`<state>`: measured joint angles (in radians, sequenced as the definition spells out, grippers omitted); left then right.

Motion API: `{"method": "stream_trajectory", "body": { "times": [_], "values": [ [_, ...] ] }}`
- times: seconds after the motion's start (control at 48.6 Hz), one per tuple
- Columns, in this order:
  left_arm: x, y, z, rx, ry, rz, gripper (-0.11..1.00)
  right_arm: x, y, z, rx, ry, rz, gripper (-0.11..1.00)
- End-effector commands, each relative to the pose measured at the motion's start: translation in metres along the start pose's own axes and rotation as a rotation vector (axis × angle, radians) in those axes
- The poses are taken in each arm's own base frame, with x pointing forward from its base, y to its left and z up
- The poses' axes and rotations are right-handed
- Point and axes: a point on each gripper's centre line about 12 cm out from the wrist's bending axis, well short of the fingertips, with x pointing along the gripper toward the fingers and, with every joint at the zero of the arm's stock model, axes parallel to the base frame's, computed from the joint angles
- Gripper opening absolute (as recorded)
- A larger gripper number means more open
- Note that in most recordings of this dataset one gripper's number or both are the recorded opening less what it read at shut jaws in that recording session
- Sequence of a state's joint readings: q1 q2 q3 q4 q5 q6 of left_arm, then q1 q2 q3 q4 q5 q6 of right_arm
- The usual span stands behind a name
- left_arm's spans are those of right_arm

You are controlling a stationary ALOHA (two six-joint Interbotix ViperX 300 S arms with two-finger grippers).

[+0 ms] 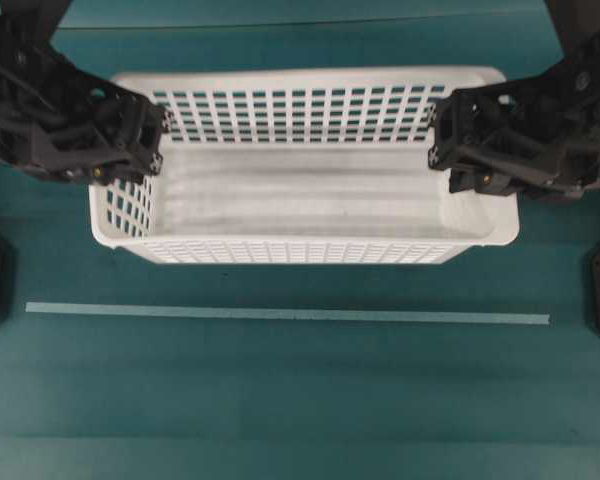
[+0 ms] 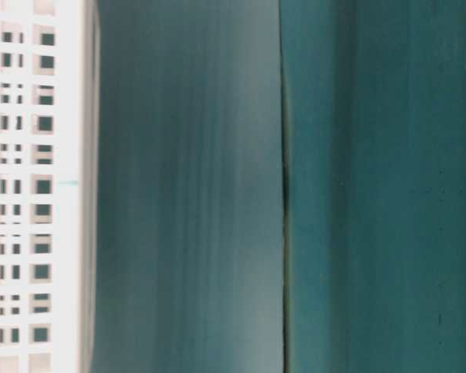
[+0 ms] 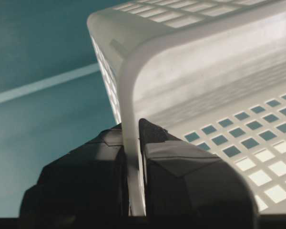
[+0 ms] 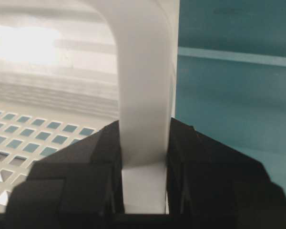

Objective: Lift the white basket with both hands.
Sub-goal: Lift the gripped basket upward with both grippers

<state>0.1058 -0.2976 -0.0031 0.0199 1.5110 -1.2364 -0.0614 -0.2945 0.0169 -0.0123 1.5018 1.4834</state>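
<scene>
- Two grippers bracket the white basket (image 1: 310, 190) at its short ends: the left gripper (image 1: 152, 135) at the left end and the right gripper (image 1: 442, 140) at the right end of the overhead view, each equally close to its own end.
- The basket's long axis runs left to right across the upper middle of that view, parallel to the pale strip (image 1: 288, 314) marked on the teal bench (image 1: 280, 400) below it.
- Seen from the left wrist, the left gripper (image 3: 133, 157) is pinched narrow on the rounded rim, one finger outside the end wall and one inside.
- Seen from the right wrist, the right gripper (image 4: 144, 157) clamps the broader white band of the opposite rim, jaws pressed against both of its faces.
- Both arms reach in from the upper corners of the overhead frame, with their grippers turned inward toward each other over the rim.
- In the table-level view the perforated wall (image 2: 31, 186) fills the left edge; whether the floor is clear of the bench cannot be told.
- Judgement: the lift depends on both ends rising evenly, or the basket tilts along its length.
</scene>
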Motion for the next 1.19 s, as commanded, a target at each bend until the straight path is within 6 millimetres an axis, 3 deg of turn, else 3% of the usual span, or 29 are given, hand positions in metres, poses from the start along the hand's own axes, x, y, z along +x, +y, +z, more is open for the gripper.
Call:
{"method": "stream_trajectory", "body": {
  "times": [0.0,0.699,0.884,1.172],
  "values": [
    [-0.011,-0.003,0.004,0.038,-0.004,0.013,0.03,-0.010,-0.001,0.000,-0.023,-0.003,-0.009,0.19],
    [-0.008,-0.004,0.007,0.066,0.007,0.049,0.03,-0.012,-0.003,0.001,-0.026,-0.010,-0.015,0.19],
    [0.004,0.001,0.006,0.065,0.018,0.079,0.03,0.009,-0.010,-0.001,-0.028,-0.001,-0.063,0.19],
    [0.053,0.013,0.001,0.060,0.022,0.094,0.02,0.054,-0.025,0.000,-0.016,0.005,-0.064,0.19]
  ]
}}
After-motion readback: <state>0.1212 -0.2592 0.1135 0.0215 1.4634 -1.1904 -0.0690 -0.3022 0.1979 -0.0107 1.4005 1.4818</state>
